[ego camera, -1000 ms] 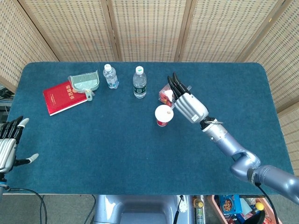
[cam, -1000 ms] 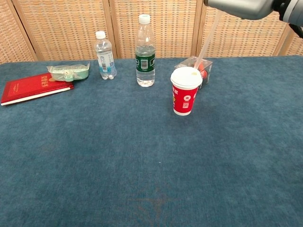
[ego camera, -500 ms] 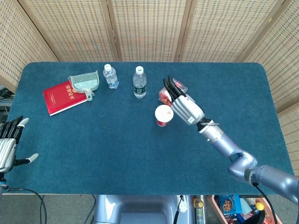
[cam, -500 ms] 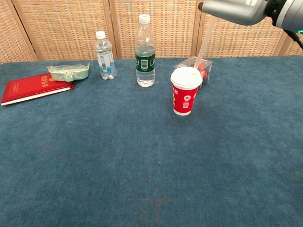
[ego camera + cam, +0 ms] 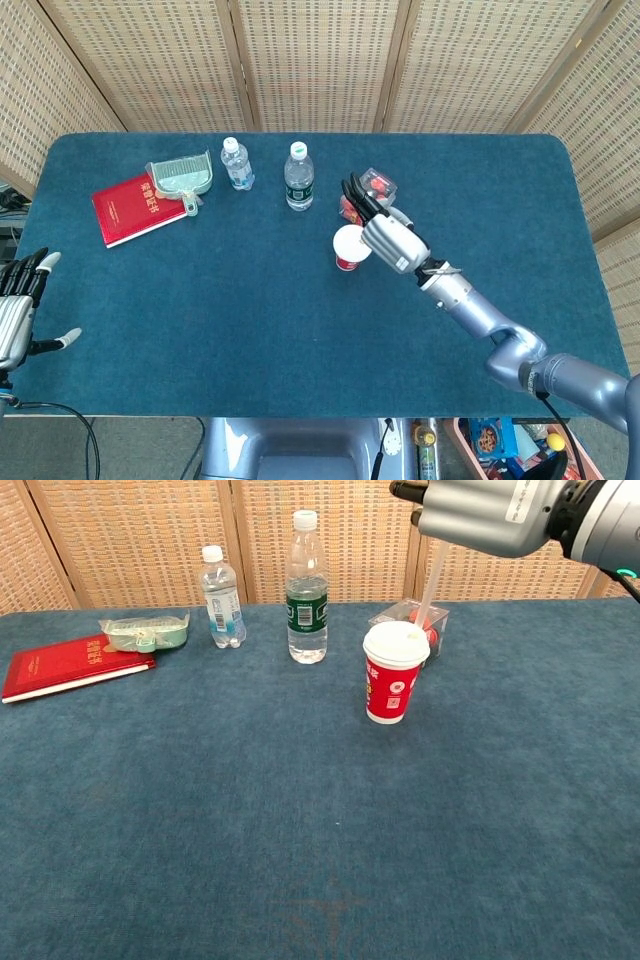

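Wicker screens behind, blue-carpeted bench [image 5: 200, 330] underneath, and your red paper cup [image 5: 393, 685] stands upright near the middle, white lid on. A pale straw [image 5: 430, 580] runs from your right robot hand [image 5: 480, 515] down to the lid; its tip looks to be at the lid, though whether it's through the hole I can't tell. That robot hand is pinching the straw up top.

Compared with a second ago, the hand has slid left and lower, so it now sits right over the cup and the straw stands steeper. Looks like you're lining up the poke.

Just behind the cup: a clear box [image 5: 432, 618]. Further left, 2 water bottles [image 5: 306, 590], a dustpan [image 5: 180, 178], a red book [image 5: 128, 208]. Your left robot hand [image 5: 18, 310] hangs open off the bench edge.
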You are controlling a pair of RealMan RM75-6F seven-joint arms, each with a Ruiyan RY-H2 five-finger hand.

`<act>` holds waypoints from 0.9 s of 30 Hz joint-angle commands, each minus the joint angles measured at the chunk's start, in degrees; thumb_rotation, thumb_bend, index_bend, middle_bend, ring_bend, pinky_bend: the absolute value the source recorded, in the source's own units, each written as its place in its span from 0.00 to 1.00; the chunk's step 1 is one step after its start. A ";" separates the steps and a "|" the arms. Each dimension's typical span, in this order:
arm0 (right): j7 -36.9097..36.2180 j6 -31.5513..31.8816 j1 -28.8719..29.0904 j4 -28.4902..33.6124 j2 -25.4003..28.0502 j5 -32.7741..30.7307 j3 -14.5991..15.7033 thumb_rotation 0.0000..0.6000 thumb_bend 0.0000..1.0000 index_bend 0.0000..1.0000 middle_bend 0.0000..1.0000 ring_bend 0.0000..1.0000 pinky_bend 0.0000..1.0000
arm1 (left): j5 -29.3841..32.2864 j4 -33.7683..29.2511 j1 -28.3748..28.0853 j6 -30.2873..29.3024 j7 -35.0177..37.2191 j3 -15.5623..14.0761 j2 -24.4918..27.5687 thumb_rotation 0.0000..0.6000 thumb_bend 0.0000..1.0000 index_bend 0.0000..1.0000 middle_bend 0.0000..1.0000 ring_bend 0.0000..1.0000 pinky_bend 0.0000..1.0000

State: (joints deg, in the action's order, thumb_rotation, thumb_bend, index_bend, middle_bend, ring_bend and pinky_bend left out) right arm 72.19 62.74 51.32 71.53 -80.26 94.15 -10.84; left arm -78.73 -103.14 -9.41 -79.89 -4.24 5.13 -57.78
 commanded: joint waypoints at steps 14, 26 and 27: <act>4.98 -2.35 1.34 -1.44 -3.07 1.46 1.65 1.00 0.59 0.68 0.24 0.00 0.10 | 0.44 0.40 -0.14 0.44 0.58 0.09 0.10 1.00 0.06 0.00 0.00 0.00 0.00; 8.56 -5.37 1.84 -1.99 -5.35 0.33 2.46 1.00 0.59 0.68 0.23 0.00 0.10 | 0.54 0.65 -0.21 0.70 1.46 0.13 0.31 1.00 0.06 0.00 0.00 0.00 0.00; 8.67 -5.51 1.85 -2.05 -5.57 0.14 2.45 1.00 0.59 0.68 0.23 0.00 0.10 | 0.54 0.69 -0.19 0.68 1.59 0.13 0.33 1.00 0.06 0.00 0.00 0.00 0.00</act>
State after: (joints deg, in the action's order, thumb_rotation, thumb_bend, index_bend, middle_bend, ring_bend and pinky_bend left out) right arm 80.71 57.39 53.13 69.59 -85.63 94.47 -8.38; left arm -78.18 -102.47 -9.61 -79.20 -2.67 5.27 -57.46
